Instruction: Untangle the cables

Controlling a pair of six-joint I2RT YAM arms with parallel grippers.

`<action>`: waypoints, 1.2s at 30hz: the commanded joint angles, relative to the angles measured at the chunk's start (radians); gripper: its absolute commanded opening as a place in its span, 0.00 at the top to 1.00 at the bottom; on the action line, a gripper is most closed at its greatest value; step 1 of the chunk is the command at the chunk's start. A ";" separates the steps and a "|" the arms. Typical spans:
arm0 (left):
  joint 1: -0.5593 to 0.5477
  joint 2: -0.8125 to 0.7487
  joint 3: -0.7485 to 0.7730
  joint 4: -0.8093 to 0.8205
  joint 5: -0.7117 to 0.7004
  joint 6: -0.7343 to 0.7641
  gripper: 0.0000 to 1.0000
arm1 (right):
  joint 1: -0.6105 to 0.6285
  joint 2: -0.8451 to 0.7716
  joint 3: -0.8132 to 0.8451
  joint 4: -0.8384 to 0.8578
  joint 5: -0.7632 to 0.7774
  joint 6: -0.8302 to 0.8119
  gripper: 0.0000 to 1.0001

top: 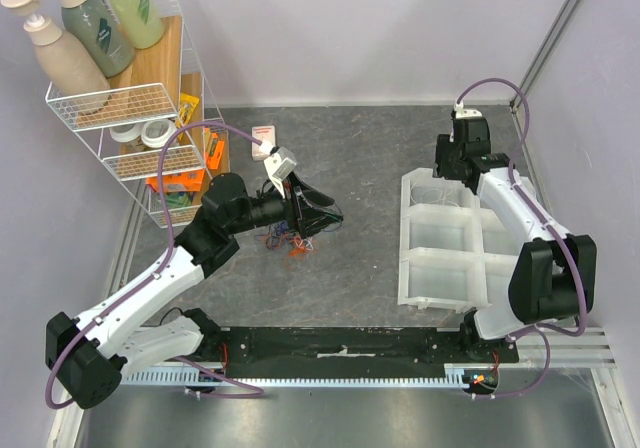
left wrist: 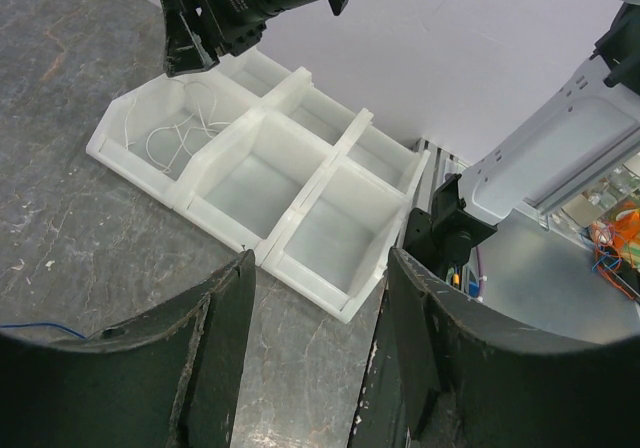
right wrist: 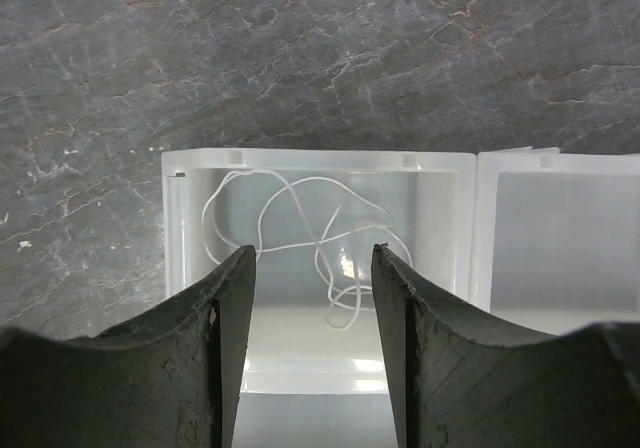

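Observation:
A tangle of cables (top: pixel 286 238) in orange-red, blue and purple lies on the grey table just below my left gripper (top: pixel 322 214). The left gripper (left wrist: pixel 320 268) is open and empty, facing the white tray (left wrist: pixel 330 306). A thin blue strand (left wrist: pixel 40 328) shows at the left edge of that view. One white cable (right wrist: pixel 320 236) lies looped in the tray's far-left compartment (right wrist: pixel 320 155). My right gripper (right wrist: pixel 312 258) hangs above it, open, with nothing between its fingers. From above, the right gripper (top: pixel 452 173) sits over the tray's back corner (top: pixel 410 180).
A wire rack (top: pixel 130 108) with pump bottles and tape rolls stands at the back left. A small white block (top: pixel 264 138) lies beside it. The tray's other compartments (left wrist: pixel 250 183) hold nothing. A black strip (top: pixel 340 346) runs along the near edge between the arm bases.

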 commanded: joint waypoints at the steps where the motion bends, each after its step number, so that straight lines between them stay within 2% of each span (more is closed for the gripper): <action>1: -0.006 -0.008 0.024 0.024 -0.005 0.003 0.38 | -0.002 -0.024 -0.004 -0.004 -0.053 0.030 0.43; 5: -0.003 -0.006 0.026 0.024 -0.002 0.000 0.38 | -0.002 0.018 -0.027 0.017 0.077 0.041 0.46; 9: -0.005 -0.008 0.026 0.023 -0.002 0.002 0.38 | -0.004 0.050 -0.067 0.077 0.075 0.050 0.53; 12: -0.005 -0.005 0.026 0.024 -0.001 0.000 0.38 | -0.004 0.087 -0.089 0.109 0.082 0.064 0.62; 17: -0.005 0.001 0.026 0.024 -0.001 -0.001 0.39 | -0.002 0.099 -0.162 0.178 0.148 0.071 1.00; 21: -0.003 0.001 0.026 0.024 -0.001 -0.003 0.39 | -0.002 0.108 -0.173 0.187 0.148 0.038 1.00; 22: -0.003 0.006 0.026 0.024 -0.002 -0.003 0.39 | -0.002 0.099 -0.159 0.171 0.148 0.030 0.98; 24: -0.003 0.007 0.026 0.020 -0.007 -0.003 0.39 | -0.001 0.055 -0.135 0.138 0.166 0.022 0.87; 29: -0.002 0.014 0.034 0.003 -0.021 0.003 0.38 | 0.005 -0.065 -0.054 -0.005 0.133 0.013 0.32; 32: -0.003 0.009 0.038 -0.008 -0.033 0.011 0.38 | -0.001 -0.134 -0.038 -0.072 0.035 -0.037 0.15; 33: -0.003 0.006 0.038 -0.009 -0.034 0.012 0.38 | -0.007 -0.155 -0.035 -0.086 0.009 -0.025 0.02; 36: -0.006 -0.002 0.035 -0.011 -0.066 0.011 0.39 | -0.019 -0.243 -0.056 -0.077 -0.054 0.001 0.02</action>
